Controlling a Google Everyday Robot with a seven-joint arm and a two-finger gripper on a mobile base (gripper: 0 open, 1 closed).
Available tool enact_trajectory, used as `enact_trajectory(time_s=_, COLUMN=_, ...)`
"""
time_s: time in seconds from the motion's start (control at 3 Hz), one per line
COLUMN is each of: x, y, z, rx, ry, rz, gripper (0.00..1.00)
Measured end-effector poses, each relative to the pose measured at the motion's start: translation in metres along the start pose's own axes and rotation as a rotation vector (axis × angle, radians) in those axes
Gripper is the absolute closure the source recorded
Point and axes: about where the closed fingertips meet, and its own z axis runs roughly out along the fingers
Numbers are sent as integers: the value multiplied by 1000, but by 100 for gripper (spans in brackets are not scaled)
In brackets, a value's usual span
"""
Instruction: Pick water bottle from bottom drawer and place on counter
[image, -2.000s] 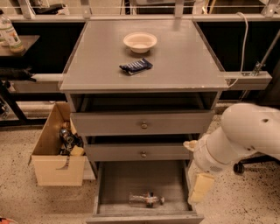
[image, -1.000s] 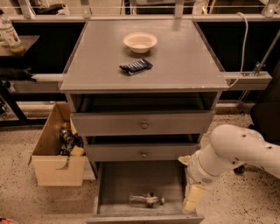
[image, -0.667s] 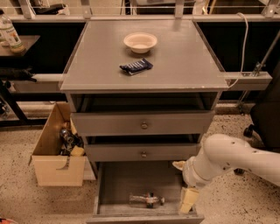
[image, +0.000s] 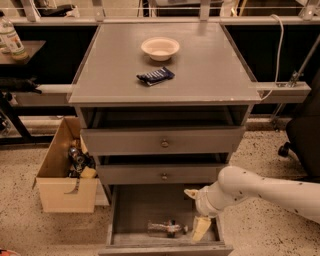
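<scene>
The water bottle (image: 165, 228), small, clear and crinkled, lies on its side on the floor of the open bottom drawer (image: 119, 215), near the front. My gripper (image: 195, 212) hangs over the drawer's right part, just right of the bottle and a little above it. One cream finger points up-left and the other (image: 201, 228) points down near the bottle's right end. The jaws stand apart and hold nothing. The white arm reaches in from the right. The counter (image: 210, 65) is the grey cabinet top above.
On the counter sit a cream bowl (image: 160, 48) and a dark blue packet (image: 155, 76). Two shallower knobbed drawers stand slightly open above the bottom one. A cardboard box (image: 62, 172) with items stands left of the cabinet. An upright white-labelled bottle (image: 11, 40) stands on the dark side table.
The arm has swung down and left, bringing the gripper from beside the drawer's right wall to over the drawer, close to the bottle. The bottle has not moved.
</scene>
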Motion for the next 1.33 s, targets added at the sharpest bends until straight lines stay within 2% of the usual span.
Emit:
enact_trajectory(time_s=0.33, x=3, y=-8, z=38, rx=-24, ry=-60, rz=-16, gripper=0)
enact_trajectory(time_s=1.0, x=13, y=-9, z=54, rx=-21, ry=-67, rz=-5, gripper=0)
enact_trajectory(time_s=1.33, x=32, y=-15, z=85, rx=-28, ry=-76, rz=14, gripper=0)
